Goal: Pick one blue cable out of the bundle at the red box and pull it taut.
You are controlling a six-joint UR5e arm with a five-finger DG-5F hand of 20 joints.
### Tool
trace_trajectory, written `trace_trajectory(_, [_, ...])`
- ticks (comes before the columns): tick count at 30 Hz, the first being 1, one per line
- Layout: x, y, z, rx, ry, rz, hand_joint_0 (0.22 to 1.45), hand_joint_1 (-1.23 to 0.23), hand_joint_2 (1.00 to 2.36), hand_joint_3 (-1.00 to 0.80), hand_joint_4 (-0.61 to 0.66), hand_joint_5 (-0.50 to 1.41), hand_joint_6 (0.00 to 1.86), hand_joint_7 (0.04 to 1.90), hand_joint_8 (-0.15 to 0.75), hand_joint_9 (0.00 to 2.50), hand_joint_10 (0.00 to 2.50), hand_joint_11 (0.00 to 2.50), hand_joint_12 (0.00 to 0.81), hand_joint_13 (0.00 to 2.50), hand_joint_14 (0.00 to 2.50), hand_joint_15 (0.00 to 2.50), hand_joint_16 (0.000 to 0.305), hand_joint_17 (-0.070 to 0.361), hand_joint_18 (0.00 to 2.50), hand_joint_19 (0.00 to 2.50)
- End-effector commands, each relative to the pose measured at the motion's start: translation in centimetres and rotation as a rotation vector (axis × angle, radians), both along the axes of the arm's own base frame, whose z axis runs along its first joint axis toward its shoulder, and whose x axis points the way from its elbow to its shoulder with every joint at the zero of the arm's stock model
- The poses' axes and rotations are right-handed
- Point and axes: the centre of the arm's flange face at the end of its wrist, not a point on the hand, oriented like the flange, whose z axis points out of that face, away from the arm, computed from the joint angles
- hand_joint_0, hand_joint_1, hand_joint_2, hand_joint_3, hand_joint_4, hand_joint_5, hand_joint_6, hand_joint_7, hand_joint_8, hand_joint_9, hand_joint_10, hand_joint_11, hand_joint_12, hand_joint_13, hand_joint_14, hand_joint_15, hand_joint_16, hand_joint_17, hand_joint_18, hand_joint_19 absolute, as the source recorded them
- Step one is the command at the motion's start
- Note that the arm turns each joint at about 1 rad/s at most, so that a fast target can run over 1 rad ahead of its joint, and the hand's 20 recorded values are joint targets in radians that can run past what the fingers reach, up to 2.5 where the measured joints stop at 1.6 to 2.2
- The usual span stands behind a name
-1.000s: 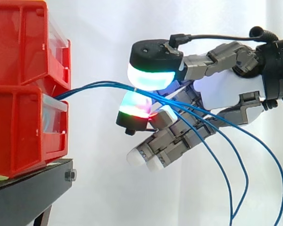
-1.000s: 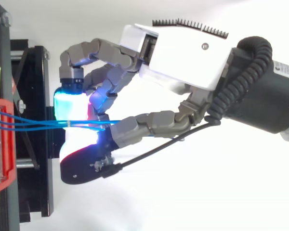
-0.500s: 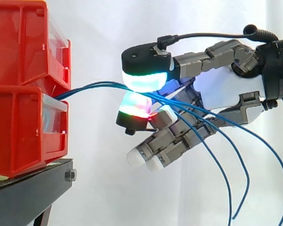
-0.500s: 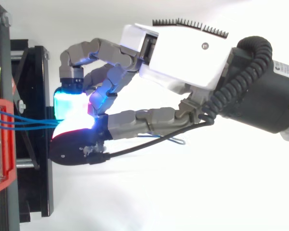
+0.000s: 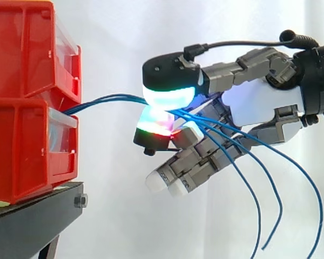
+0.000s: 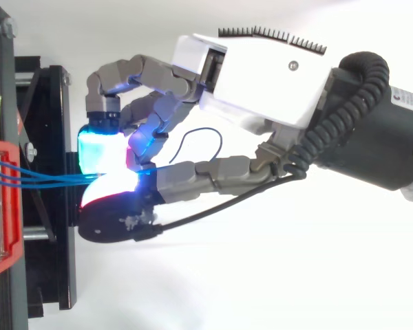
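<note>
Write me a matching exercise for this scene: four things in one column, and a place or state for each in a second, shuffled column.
Things:
1. red bins
2. blue cables
3. hand
4. black stand

Places or states:
A. beneath the bins
B. glowing pads pinched on the bundle
C. stacked at the side view's left edge
D. run out from the bins, loose ends hanging down

Pairs: 1-C, 2-D, 3-B, 4-A
</note>
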Motion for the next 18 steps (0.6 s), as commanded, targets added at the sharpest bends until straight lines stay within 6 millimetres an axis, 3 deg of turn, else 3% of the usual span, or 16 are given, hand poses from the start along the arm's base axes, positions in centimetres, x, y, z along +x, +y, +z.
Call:
trace_trajectory(1, [0.01,0.0,0.0,0.0,-0.001,0.0,0.62,-0.9,1.01,-0.36,0.29,-0.21,0.88,1.34,0.318,0.89,0.02,1.12,0.426,0.59,0.01,0.28,0.064,0.145,0.5,0.23])
trace_trajectory(10, [0.02,0.0,0.01,0.001,-0.002,0.0,0.58,-0.78,1.01,-0.34,0.3,-0.19,0.88,1.36,0.326,0.93,0.02,1.11,0.431,0.6,0.01,0.28,0.064,0.144,0.5,0.24])
trace_trajectory(18, [0.03,0.12,0.01,0.001,-0.002,0.001,0.5,-0.73,1.0,-0.42,0.31,-0.19,0.87,1.35,0.346,0.93,0.02,1.11,0.455,0.6,0.01,0.29,0.069,0.154,0.48,0.26])
